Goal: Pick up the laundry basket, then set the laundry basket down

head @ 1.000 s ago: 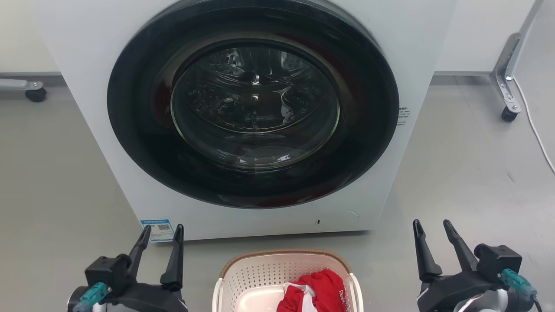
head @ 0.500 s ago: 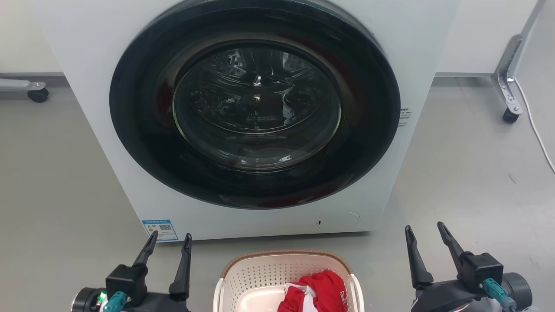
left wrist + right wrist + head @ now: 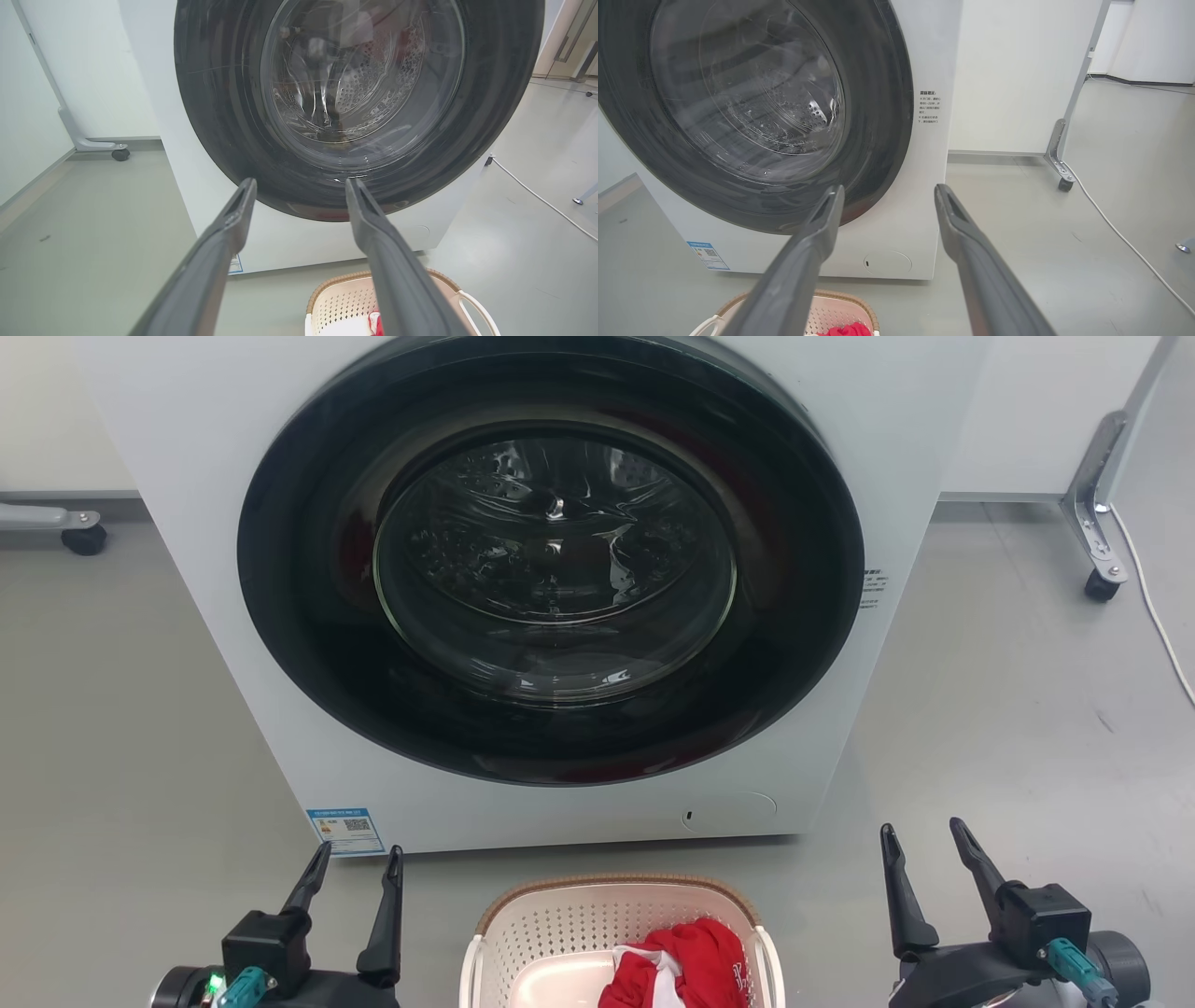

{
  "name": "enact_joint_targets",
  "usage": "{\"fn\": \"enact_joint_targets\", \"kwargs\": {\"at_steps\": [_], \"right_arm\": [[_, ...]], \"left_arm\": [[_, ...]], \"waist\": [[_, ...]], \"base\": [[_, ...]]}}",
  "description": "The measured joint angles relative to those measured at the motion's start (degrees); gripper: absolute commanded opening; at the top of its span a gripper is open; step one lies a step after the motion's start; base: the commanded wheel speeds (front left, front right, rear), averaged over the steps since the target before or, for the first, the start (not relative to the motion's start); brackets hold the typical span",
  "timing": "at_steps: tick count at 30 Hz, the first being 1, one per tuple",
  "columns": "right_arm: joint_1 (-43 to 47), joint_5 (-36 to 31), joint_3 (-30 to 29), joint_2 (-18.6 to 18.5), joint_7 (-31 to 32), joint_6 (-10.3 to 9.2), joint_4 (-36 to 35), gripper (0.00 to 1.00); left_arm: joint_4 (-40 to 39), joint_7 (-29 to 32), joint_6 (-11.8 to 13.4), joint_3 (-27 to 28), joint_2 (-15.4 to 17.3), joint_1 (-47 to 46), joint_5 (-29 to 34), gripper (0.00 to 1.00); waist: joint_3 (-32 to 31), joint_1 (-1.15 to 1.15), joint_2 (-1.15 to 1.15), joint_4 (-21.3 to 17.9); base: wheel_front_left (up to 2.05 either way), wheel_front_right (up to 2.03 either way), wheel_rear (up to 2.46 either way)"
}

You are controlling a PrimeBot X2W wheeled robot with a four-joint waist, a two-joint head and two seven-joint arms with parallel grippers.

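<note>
**A:** What is counted, from the largest down?

**B:** One white front-loading washing machine [image 3: 215, 616] is seen just beyond both sets of fingertips, its round dark door [image 3: 551, 569] shut. One laundry basket [image 3: 560, 919] is set on the grey floor [image 3: 980, 728], between the two grippers and nearer the robot than their fingertips. One red garment [image 3: 681, 961] is heaped inside it. One white cable [image 3: 1153, 607] and two casters are counted farther out, the right one [image 3: 1102, 586] beyond the right gripper. One blue sticker [image 3: 345, 831] is placed just ahead of the left gripper.

**A:** What is added by each wrist view?

**B:** A white loop handle [image 3: 476, 308] on the basket's side is shown by the left wrist view. Small printed text [image 3: 930, 107] on the machine's front is shown by the right wrist view.

**A:** How are the arms posed?

**B:** The left gripper [image 3: 360, 849] and the right gripper [image 3: 920, 826] are held low on either side of the basket, apart from it. Their fingers are pointed at the machine. Both pairs of jaws are spread, and nothing is held.
</note>
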Motion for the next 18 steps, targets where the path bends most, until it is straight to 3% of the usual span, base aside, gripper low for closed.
{"fn": "enact_joint_targets", "kwargs": {"at_steps": [18], "right_arm": [[0.8, 1.0, -1.2, 1.0, 0.0, 0.66, 1.0, 1.0]], "left_arm": [[1.2, 0.5, 0.4, 0.7, -0.5, 0.0, -1.0, 1.0]], "waist": [[0.3, 0.0, 0.0, 0.1]], "base": [[0.0, 0.0, 0.0]]}}
